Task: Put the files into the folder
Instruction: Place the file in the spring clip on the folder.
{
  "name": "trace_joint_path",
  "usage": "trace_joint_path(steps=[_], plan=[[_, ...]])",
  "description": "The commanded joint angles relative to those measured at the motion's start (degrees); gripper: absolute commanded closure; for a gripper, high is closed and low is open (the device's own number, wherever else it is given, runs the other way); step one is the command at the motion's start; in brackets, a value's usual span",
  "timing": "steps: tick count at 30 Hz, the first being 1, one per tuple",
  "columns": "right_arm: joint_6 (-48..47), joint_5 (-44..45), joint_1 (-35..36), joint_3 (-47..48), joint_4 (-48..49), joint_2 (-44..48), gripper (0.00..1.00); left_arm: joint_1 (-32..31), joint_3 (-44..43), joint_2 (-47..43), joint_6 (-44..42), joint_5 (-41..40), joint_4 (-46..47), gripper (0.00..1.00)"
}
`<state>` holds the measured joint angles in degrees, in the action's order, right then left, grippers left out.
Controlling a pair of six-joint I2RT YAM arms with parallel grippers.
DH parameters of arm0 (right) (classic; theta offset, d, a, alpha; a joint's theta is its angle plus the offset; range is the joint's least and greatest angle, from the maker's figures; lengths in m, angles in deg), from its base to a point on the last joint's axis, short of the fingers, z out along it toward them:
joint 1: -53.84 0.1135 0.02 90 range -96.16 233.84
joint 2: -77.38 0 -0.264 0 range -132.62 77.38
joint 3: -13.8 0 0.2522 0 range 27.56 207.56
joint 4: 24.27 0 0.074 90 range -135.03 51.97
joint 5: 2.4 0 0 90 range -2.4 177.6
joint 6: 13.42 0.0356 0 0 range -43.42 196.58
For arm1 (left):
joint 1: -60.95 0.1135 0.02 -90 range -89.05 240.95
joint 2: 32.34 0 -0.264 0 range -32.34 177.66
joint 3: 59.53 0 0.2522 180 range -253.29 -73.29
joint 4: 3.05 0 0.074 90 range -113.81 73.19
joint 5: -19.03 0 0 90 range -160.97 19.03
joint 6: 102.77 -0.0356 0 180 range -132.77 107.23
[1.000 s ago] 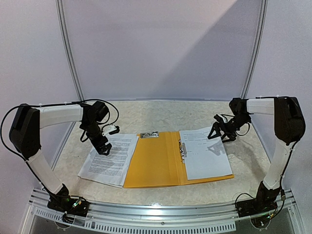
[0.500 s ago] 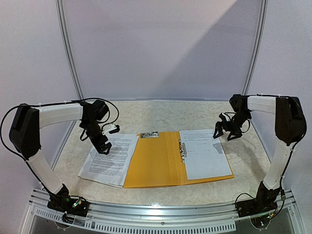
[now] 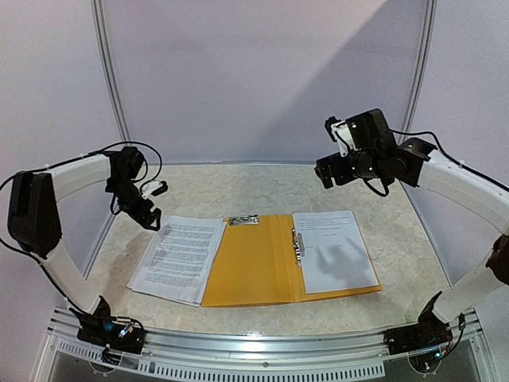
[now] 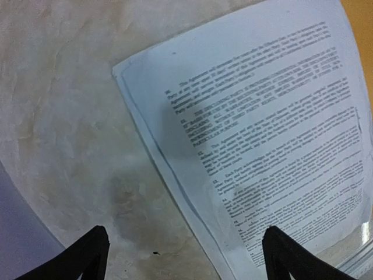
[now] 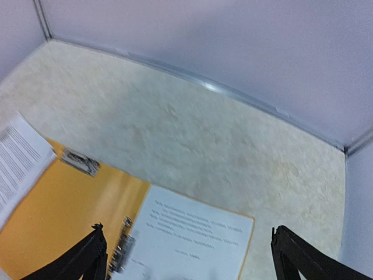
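Open folder point(image 3: 254, 267) lies flat, spine running near-to-far.

Pale marbled table point(image 3: 262, 187) spreads across the booth, plain white walls point(image 3: 262, 79) closing it in, and a ridged metal rail point(image 3: 262, 350) lines what looks like the near edge.

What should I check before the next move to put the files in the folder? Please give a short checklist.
1. Folder lies open, flat: ok.
2. One sheet already on its right half: ok.
3. Remaining files in folder: not ok, on the table beside it.
4. Left gripper open, empty: ok.
5. Right gripper open, raised clear: ok.
6. Clip open: cannot tell.
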<state>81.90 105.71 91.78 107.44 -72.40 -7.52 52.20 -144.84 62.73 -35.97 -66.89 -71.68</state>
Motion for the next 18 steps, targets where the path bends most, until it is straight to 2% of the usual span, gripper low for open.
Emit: trace_joint_path(steps=[1,5,8,15,18], plan=[[2.9,-4.2,2.7,-3.8,19.4,2.9,0.01,4.0,-0.8,4.1,2.0,4.4,-0.5,0.08],[6.9,-17.0,3.3,-1.1,27.3,-1.9,0.01,6.4,-3.0,8.4,3.9,6.6,-0.1,0.12],[15.1,-24.6,4.9,1.6,33.5,-8.2,0.05,6.6,-4.5,10.8,4.8,7.8,1.2,0.15],[35.8,-27.0,9.5,13.6,40.1,-30.2,0.17,6.6,-7.0,13.2,6.4,11.7,2.7,0.29],[46.2,-27.8,10.7,18.5,43.3,-39.4,0.23,6.4,-6.9,13.4,6.1,12.3,3.0,0.3]])
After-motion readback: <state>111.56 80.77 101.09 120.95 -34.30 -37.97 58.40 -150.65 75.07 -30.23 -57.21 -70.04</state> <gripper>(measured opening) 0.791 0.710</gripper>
